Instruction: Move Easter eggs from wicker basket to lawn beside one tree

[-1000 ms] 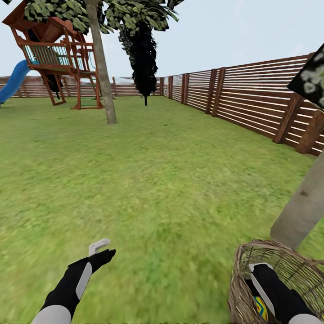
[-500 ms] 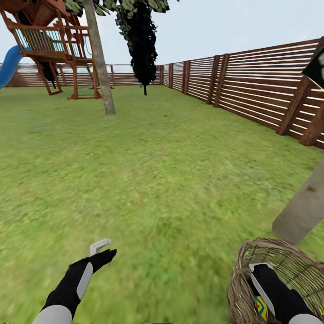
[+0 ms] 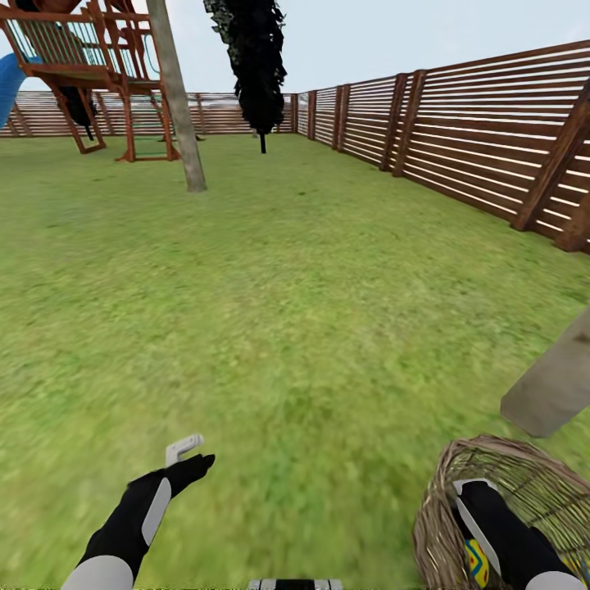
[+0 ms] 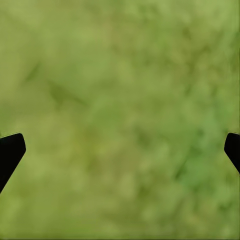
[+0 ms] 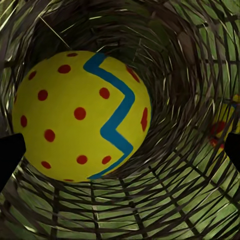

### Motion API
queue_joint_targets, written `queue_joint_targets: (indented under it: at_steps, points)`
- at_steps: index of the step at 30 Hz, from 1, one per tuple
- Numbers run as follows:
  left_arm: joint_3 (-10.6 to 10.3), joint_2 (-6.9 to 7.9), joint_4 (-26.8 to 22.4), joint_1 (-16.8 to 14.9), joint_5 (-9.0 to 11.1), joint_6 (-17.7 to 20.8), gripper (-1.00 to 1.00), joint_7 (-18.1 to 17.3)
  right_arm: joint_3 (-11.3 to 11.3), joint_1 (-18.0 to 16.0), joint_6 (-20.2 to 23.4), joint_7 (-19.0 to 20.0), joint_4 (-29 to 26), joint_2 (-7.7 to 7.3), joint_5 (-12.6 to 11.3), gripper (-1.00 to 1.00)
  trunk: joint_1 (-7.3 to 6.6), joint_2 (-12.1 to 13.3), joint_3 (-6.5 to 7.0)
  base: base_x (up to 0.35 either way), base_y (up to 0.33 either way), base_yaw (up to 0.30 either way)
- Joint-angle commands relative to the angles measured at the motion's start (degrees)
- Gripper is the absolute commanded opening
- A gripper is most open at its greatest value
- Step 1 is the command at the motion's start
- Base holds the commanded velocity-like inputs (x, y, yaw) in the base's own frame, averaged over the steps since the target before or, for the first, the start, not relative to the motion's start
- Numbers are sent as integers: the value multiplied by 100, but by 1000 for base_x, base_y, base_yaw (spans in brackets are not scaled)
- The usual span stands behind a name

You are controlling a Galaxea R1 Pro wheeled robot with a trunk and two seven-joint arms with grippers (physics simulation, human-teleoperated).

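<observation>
Head view: the right hand (image 3: 479, 500) reaches down inside the wicker basket (image 3: 447, 483) on the lawn (image 3: 311, 311), just beside a pale tree trunk (image 3: 553, 385); the left hand (image 3: 187, 455) hangs over bare grass. Left wrist view: dark fingertips (image 4: 10, 152) stand wide apart above grass, holding nothing. Right wrist view: fingertips (image 5: 9, 155) spread wide, clear of a yellow Easter egg (image 5: 82, 115) in the basket bottom; a second egg (image 5: 222, 127) lies by the wall.

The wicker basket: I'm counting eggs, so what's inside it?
Inside the wicker basket: the right gripper, one full egg, another's edge. A third isn't visible.
</observation>
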Motion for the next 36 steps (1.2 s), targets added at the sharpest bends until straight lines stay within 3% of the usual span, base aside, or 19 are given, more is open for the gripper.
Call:
queue_joint_targets:
  at_steps: [1,36]
  points:
    - [32,-9,-6,-3,44,42,100,-20,39,-3,24,-43,-6,-8,-48,100,1,-4,-28,0,0,0]
    - [29,-85,250,-1,41,-187,100,-5,74,-3,6,-34,-216,106,-39,100,91,-51,-803,41,7,0]
